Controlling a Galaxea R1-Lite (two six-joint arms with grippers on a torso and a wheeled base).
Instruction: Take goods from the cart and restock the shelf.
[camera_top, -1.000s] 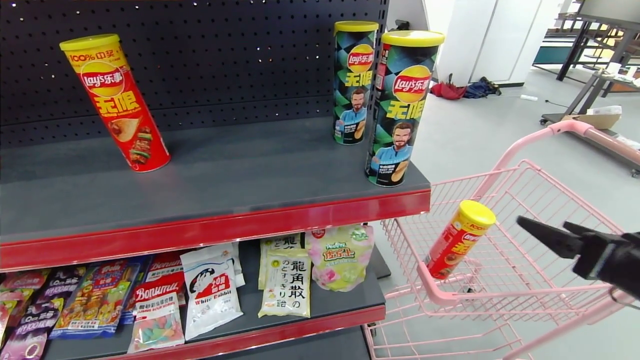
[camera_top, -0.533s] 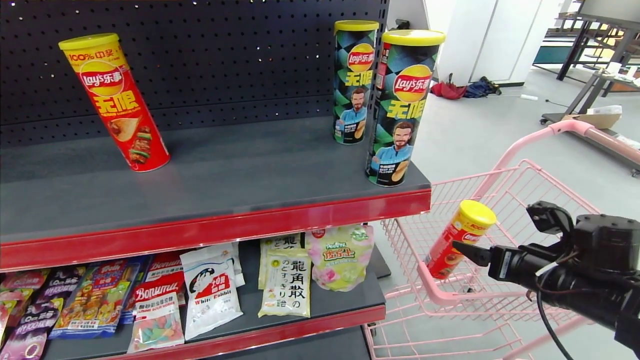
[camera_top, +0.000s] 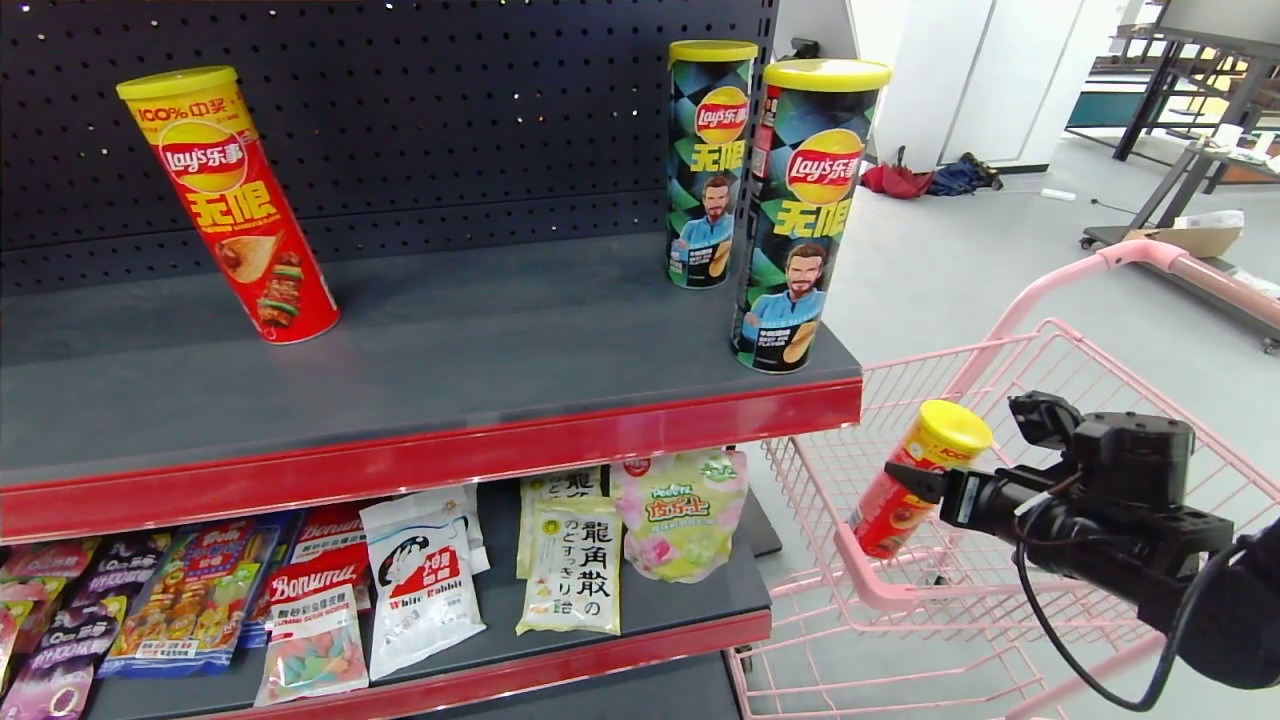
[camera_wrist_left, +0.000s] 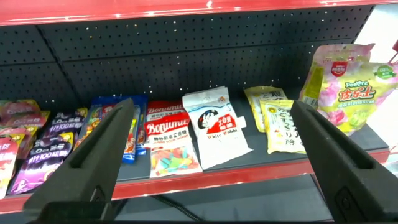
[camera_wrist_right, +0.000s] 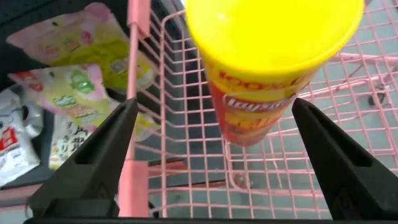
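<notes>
Right gripper (camera_wrist_right: 214, 106) is wide open and holds nothing. Red chip can (camera_wrist_right: 273, 37) with a yellow lid sits between its 2 fingers, with a clear gap only on the left finger's side and no contact visible. The can stands tilted in the pink cart (camera_top: 1010, 330), in the cart corner closest to the shelf, lid end toward the gripper. In the head view 1 finger (camera_top: 905, 478) lies across the can's side just under the lid. From there I can't tell whether it touches. Cart wire lies beyond the can from the gripper.

Left gripper (camera_wrist_left: 211, 104) is also wide open and empty. Straight ahead of it is the lower shelf (camera_wrist_left: 249, 177) with flat snack bags. A white bag (camera_wrist_left: 214, 124) is dead ahead between the fingers, with a red-and-white bag (camera_wrist_left: 168, 140) just beside it. Yellow bags (camera_wrist_left: 273, 115) and a pink-green pouch (camera_wrist_left: 345, 81) lie toward 1 finger, purple and blue bags toward the other.

Upper shelf board (camera_top: 450, 330) is well apart from the right gripper, higher and off to the robot's left. It carries 3 cans. The front green can (camera_top: 805, 215) stands at the board end nearest the right gripper, near the front edge. The rear green can (camera_top: 710, 165) is just behind it, close to the pegboard. The red shelf can (camera_top: 230, 205) is farthest from that gripper, toward the board's other end.
</notes>
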